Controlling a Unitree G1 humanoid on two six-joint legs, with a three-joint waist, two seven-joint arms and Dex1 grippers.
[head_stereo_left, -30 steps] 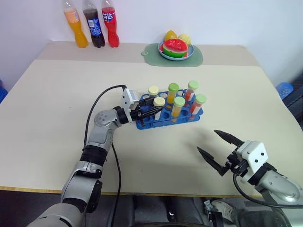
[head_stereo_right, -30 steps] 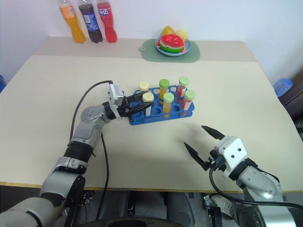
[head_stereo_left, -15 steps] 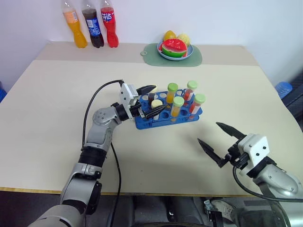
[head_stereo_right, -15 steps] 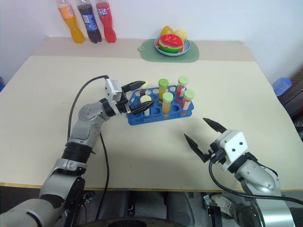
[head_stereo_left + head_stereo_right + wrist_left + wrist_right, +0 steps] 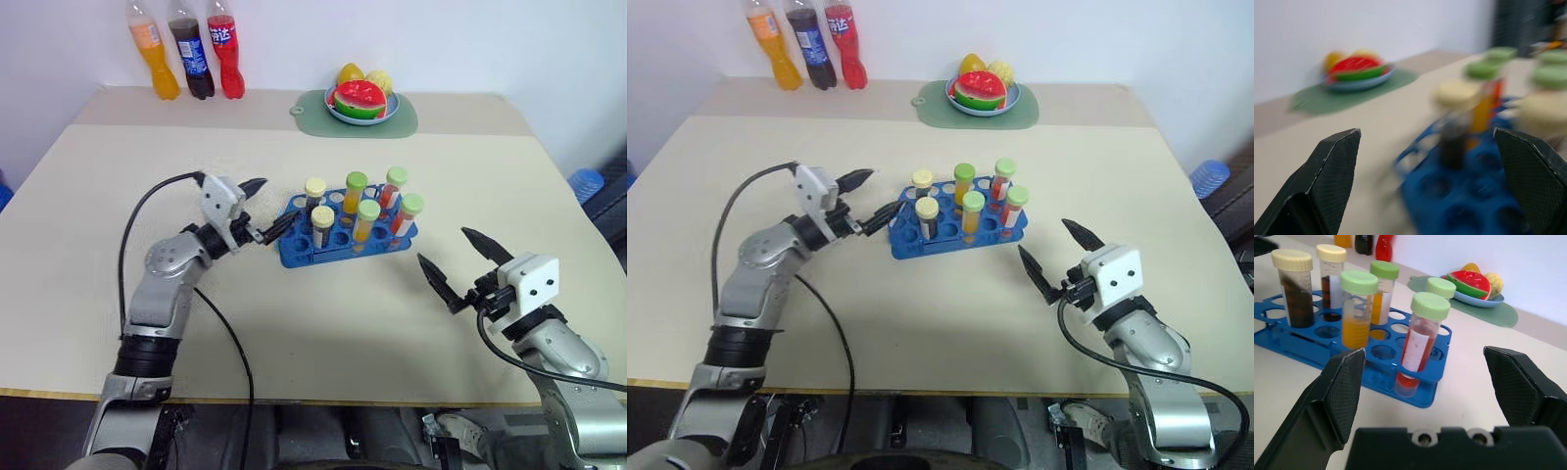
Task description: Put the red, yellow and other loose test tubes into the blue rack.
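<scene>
The blue plastic test-tube rack [image 5: 345,235] stands near the middle of the beige table [image 5: 98,225], holding six capped tubes upright: two cream-capped dark ones [image 5: 321,225] at its left end, two green-capped orange ones [image 5: 367,219] in the middle and two green-capped red ones [image 5: 408,214] at its right. The left gripper [image 5: 265,208] hovers just left of the rack, spread wide and empty. The right gripper [image 5: 460,262] hangs wide and empty, right of the rack.

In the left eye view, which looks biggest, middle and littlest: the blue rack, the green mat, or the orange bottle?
1. blue rack: looks biggest, though it sits nearer the camera.
2. green mat.
3. orange bottle: looks littlest.
</scene>
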